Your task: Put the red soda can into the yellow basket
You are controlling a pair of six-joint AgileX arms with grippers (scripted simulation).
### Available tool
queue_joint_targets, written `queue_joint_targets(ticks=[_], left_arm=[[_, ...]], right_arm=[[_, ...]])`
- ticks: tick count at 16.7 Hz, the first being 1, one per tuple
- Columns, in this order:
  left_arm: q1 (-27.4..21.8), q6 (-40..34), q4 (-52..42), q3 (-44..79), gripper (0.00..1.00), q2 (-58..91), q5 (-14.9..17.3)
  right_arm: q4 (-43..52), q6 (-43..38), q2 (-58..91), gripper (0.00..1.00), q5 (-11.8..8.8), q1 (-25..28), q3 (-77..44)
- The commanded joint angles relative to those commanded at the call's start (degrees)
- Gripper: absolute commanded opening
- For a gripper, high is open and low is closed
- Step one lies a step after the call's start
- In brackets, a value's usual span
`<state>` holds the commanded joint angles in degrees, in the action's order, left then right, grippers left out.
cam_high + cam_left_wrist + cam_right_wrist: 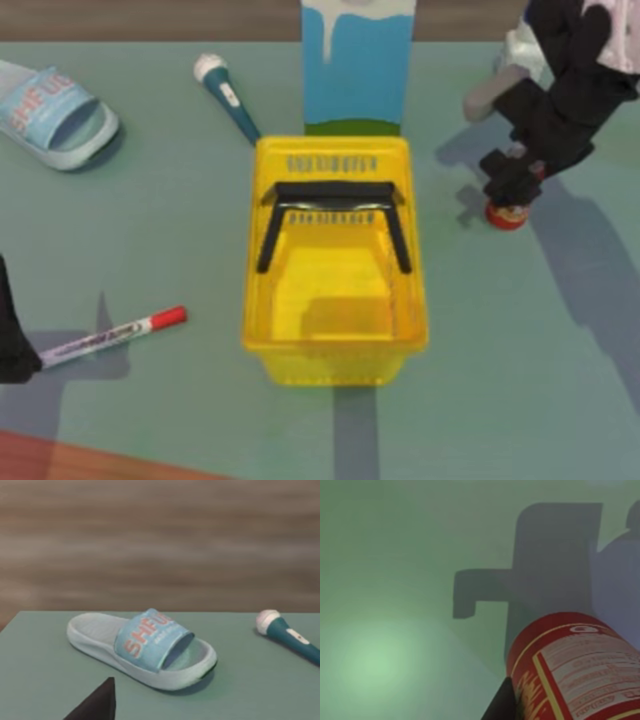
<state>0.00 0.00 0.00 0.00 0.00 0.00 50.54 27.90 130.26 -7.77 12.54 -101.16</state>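
Item: red soda can (507, 214), upright on our bench (150, 250), right of the yellow basket (335, 350). Our right end effector (513, 185) sits over it; grip state we cannot tell. Left arm parked at the bench's left edge.

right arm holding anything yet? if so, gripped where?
Cannot confirm a hold. The right tool is down over the red soda can, one finger beside its side wall; closure isn't visible. Left tool is parked, empty.
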Motion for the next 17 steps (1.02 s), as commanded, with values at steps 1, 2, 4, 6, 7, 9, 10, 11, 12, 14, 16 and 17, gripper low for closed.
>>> queue_joint_targets(ticks=[1,2,4,6,7,9,10,11,12,14,16,17], left_arm=[[0.00,0.00,0.00,0.00,1.00,0.00,0.00],[0.00,0.00,0.00,0.00,1.00,0.00,0.00],[0.00,0.00,0.00,0.00,1.00,0.00,0.00],[0.00,0.00,0.00,0.00,1.00,0.00,0.00],[0.00,0.00,0.00,0.00,1.00,0.00,0.00],[0.00,0.00,0.00,0.00,1.00,0.00,0.00],[0.00,0.00,0.00,0.00,1.00,0.00,0.00],[0.00,0.00,0.00,0.00,1.00,0.00,0.00],[0.00,0.00,0.00,0.00,1.00,0.00,0.00],[0.00,0.00,0.00,0.00,1.00,0.00,0.00],[0.00,0.00,0.00,0.00,1.00,0.00,0.00],[0.00,0.00,0.00,0.00,1.00,0.00,0.00]], right_arm=[[-4.15,-1.24,-0.16,0.00,-2.47,0.31,0.94],[-8.78,-2.64,-0.34,0.00,-5.17,0.63,2.02],[-19.26,-5.85,-0.80,0.00,-11.13,1.32,4.57],[-30.92,-9.46,-1.42,0.00,-17.65,2.06,7.59],[-36.98,-11.38,-1.81,0.00,-21.03,2.44,9.25],[-49.17,-15.27,-2.76,0.00,-27.86,3.21,12.72],[-55.13,-17.19,-3.34,0.00,-31.24,3.58,14.48],[-60.92,-19.06,-3.99,0.00,-34.54,3.94,16.22],[-66.49,-20.83,-4.72,0.00,-37.73,4.29,17.90],[-76.78,-24.02,-6.36,0.00,-43.65,4.94,20.96],[-85.26,-26.57,-8.15,0.00,-48.73,5.50,23.47],[-88.64,-27.57,-9.01,0.00,-50.87,5.72,24.45]])
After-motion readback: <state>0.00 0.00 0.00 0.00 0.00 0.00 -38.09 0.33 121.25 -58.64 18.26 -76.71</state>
